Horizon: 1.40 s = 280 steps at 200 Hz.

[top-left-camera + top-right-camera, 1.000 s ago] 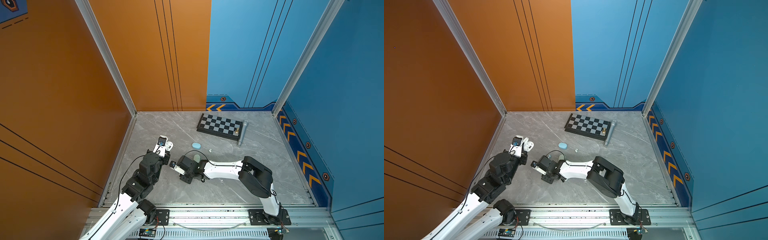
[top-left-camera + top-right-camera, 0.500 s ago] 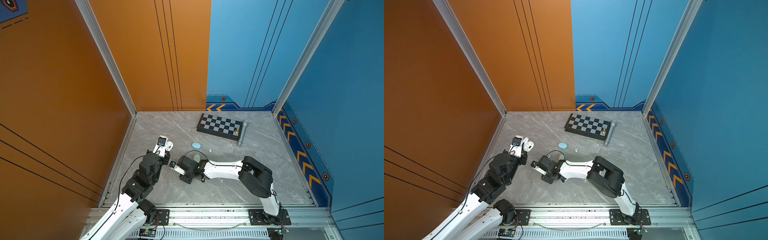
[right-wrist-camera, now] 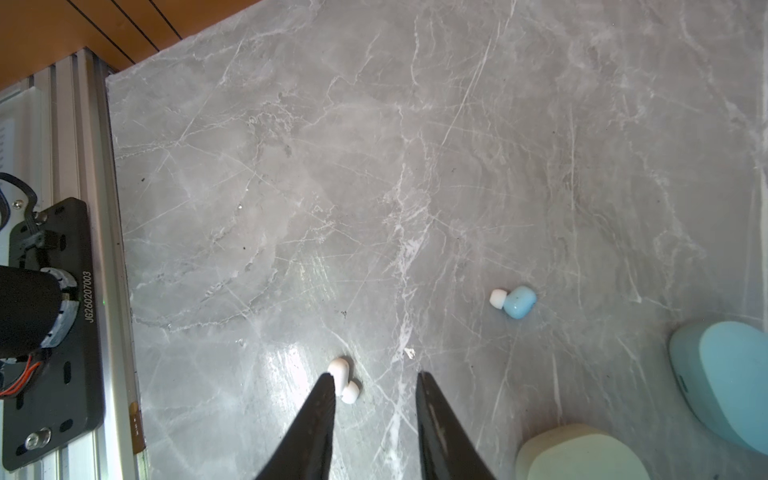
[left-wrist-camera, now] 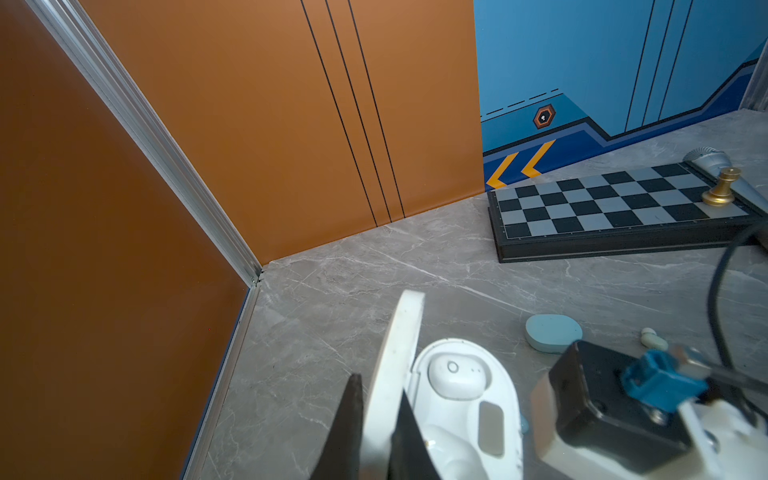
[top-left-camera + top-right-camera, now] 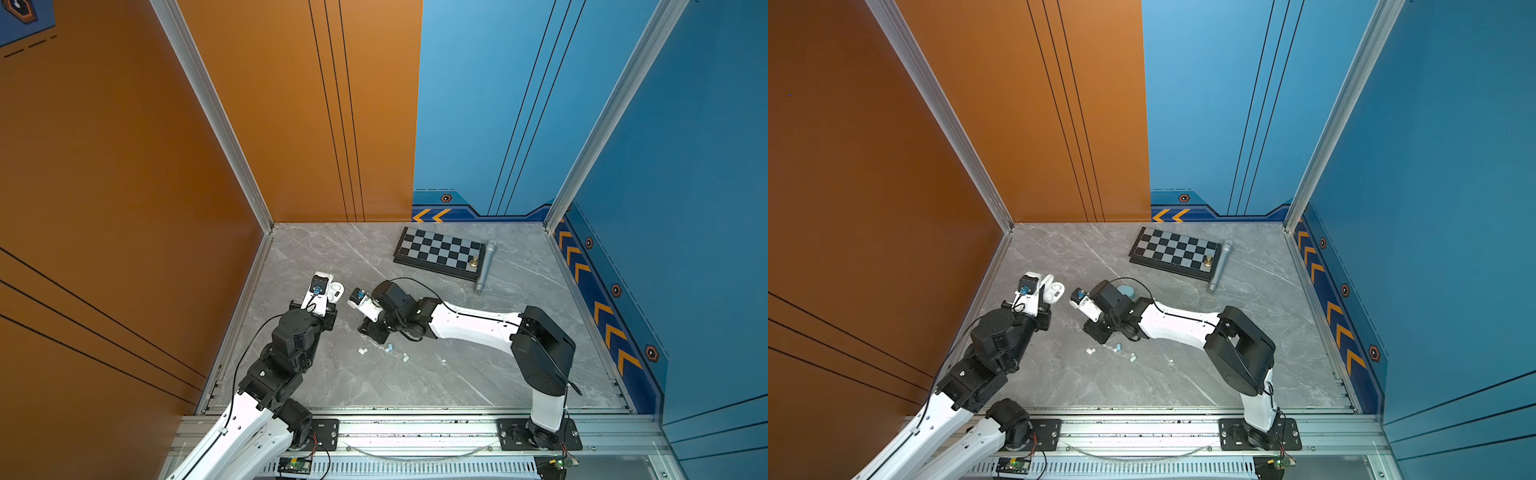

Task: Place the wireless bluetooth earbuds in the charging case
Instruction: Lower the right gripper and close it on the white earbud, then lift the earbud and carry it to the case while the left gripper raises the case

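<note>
— Several earbuds (image 5: 363,351) loose?
— Yes, lower centre in both top views, on the table (image 5: 415,386). The right gripper (image 3: 374,376) hovers part-open, a white bud (image 3: 343,380) beside one fingertip.
— Left gripper (image 4: 379,384)?
— Farther back, pinching the white charging case (image 4: 469,399) by its raised lid; a seated bud (image 4: 453,374) rests inside.
</note>
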Each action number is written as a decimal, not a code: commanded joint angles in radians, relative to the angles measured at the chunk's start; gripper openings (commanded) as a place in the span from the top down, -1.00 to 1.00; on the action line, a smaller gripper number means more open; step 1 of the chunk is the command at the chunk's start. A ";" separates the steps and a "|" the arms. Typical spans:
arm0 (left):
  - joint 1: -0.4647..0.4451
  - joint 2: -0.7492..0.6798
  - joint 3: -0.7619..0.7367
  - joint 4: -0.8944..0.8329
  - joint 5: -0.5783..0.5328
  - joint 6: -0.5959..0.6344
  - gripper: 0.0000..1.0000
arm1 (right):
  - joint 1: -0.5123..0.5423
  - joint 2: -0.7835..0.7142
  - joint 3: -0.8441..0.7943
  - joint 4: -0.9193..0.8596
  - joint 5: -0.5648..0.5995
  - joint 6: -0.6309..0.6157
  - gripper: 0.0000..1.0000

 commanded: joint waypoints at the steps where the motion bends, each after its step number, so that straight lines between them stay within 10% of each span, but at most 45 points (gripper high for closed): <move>1: 0.009 -0.012 0.004 -0.010 0.014 0.010 1.00 | 0.016 0.044 0.037 -0.065 0.025 0.002 0.29; 280: 0.018 -0.017 0.006 -0.029 0.002 0.026 1.00 | 0.112 0.225 0.085 -0.101 0.156 -0.046 0.55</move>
